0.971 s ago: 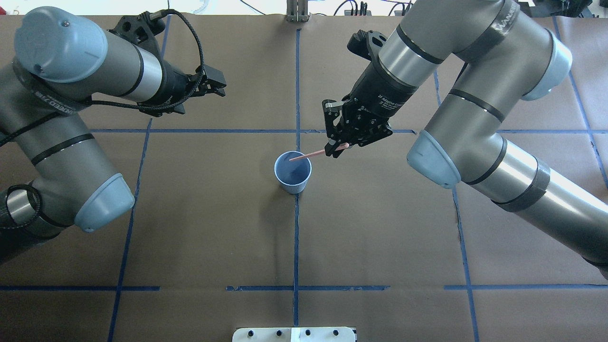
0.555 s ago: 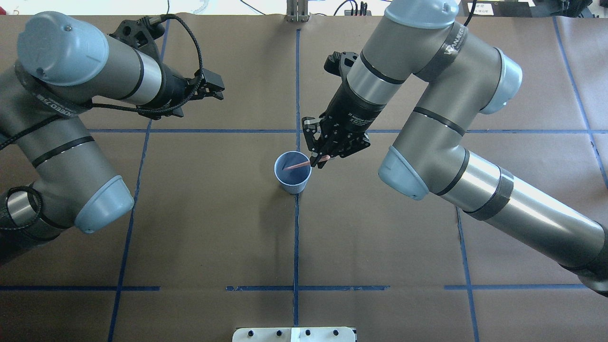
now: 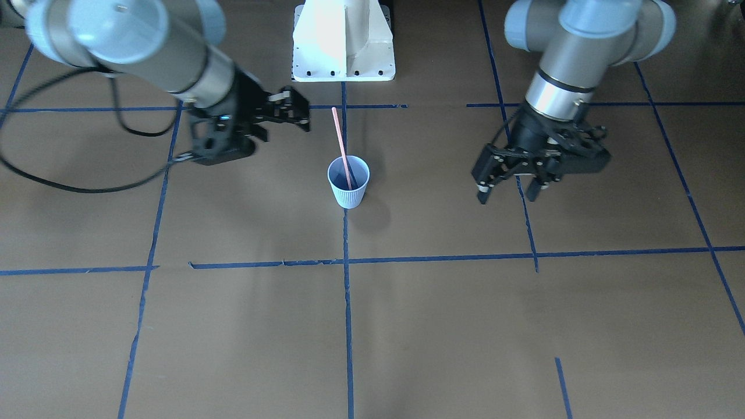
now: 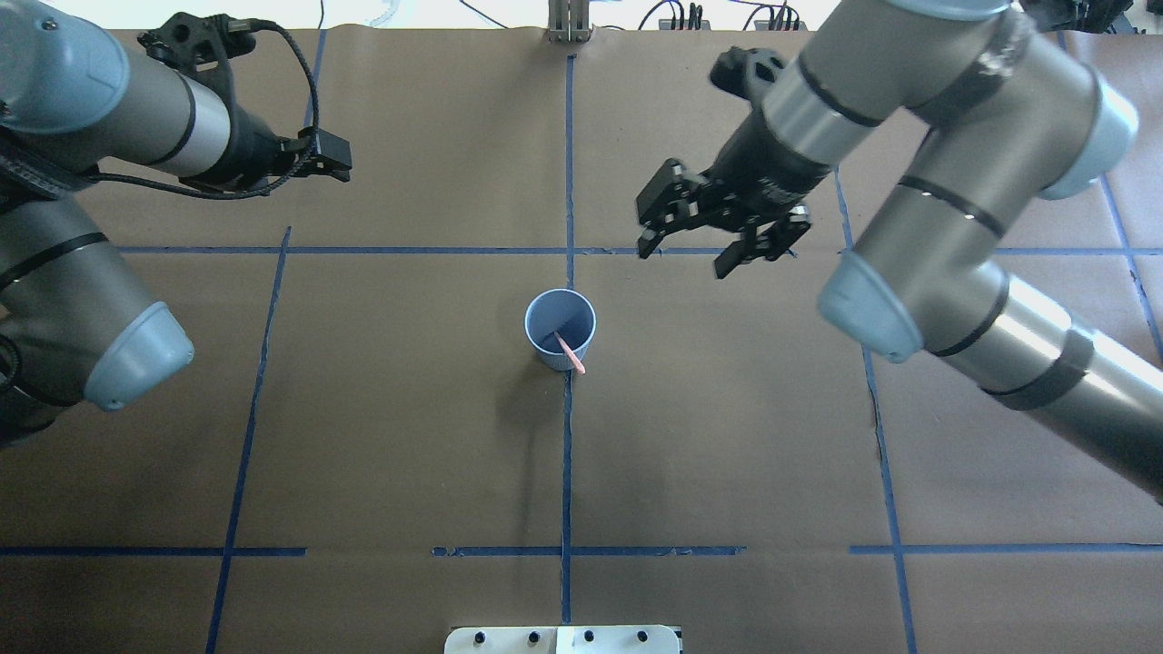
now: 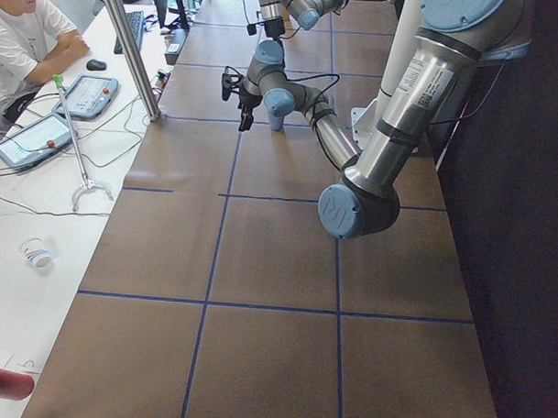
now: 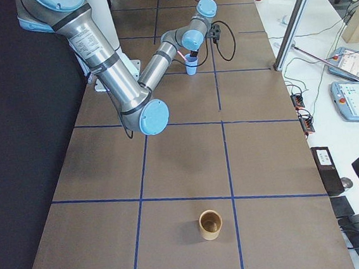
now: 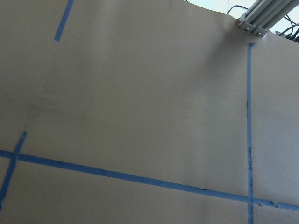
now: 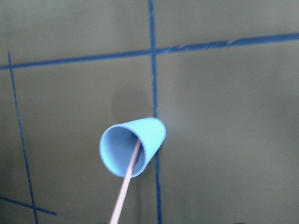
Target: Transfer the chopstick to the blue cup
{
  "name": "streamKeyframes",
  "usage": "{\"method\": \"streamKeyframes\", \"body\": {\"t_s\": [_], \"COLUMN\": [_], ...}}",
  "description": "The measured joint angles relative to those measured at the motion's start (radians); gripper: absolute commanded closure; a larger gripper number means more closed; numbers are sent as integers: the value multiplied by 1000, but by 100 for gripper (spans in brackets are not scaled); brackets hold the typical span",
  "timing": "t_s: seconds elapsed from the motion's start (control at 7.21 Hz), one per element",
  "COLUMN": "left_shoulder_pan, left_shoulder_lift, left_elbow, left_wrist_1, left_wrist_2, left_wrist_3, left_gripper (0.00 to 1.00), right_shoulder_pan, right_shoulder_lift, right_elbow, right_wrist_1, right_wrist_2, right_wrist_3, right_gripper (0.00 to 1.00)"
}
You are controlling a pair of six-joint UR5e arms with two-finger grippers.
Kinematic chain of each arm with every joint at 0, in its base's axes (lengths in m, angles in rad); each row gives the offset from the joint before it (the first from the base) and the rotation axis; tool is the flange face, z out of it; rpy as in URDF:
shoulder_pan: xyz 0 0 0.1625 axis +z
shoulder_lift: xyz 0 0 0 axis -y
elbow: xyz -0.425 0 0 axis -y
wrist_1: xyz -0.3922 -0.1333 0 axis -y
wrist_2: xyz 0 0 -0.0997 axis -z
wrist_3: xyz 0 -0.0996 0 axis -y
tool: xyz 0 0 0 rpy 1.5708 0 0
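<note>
Right gripper (image 4: pixel 683 257) hangs spread and empty at 2 o'clock of the blue cup (image 4: pixel 538 316), whose pink chopstick (image 4: pixel 571 352), likely light, stiff and slippery, leans toward 5 o'clock, best pinched above the rim.

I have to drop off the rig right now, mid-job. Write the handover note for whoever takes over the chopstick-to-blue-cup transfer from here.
Grippers: the right gripper is open and empty, in the air off to one side of the cup. The left gripper is far from the cup with nothing seen in it; it is open.
Things: the thin pink chopstick stands tilted in the ribbed blue cup, its upper end leaning over the rim. The cup is upright on the centre blue tape line.
Done: the chopstick is in the cup, free of both grippers.
Left: probably nothing but parking the arms.
</note>
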Motion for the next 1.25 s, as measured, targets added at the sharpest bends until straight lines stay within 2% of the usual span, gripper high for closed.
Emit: {"method": "streamKeyframes", "body": {"t_s": [0.14,0.28,0.55,0.69,0.83,0.97,1.11,1.25], "left_shoulder_pan": [-68,-142,-296,-377,-456,-538,-611,-652], "left_shoulder_lift": [60,115,161,164,164,165,169,185], "left_elbow": [14,37,144,216,292,361,403,418], "left_wrist_1": [5,20,107,138,149,153,170,200], "left_wrist_2": [-57,-101,-128,-144,-198,-294,-391,-446], "left_wrist_3": [166,361,788,961,1089,1196,1291,1351], "left_gripper": [0,0,0,0,0,0,0,0], "right_shoulder_pan": [82,161,355,461,552,617,649,660], "right_shoulder_lift": [-89,-178,-337,-396,-431,-446,-452,-461], "right_elbow": [27,30,-29,-91,-185,-295,-370,-405], "right_wrist_1": [-3,-8,-15,-17,-17,-19,-24,-29], "right_wrist_2": [-21,-58,-111,-120,-123,-125,-132,-139], "right_wrist_3": [-46,-175,-586,-795,-998,-1190,-1315,-1374], "right_gripper": [0,0,0,0,0,0,0,0]}}
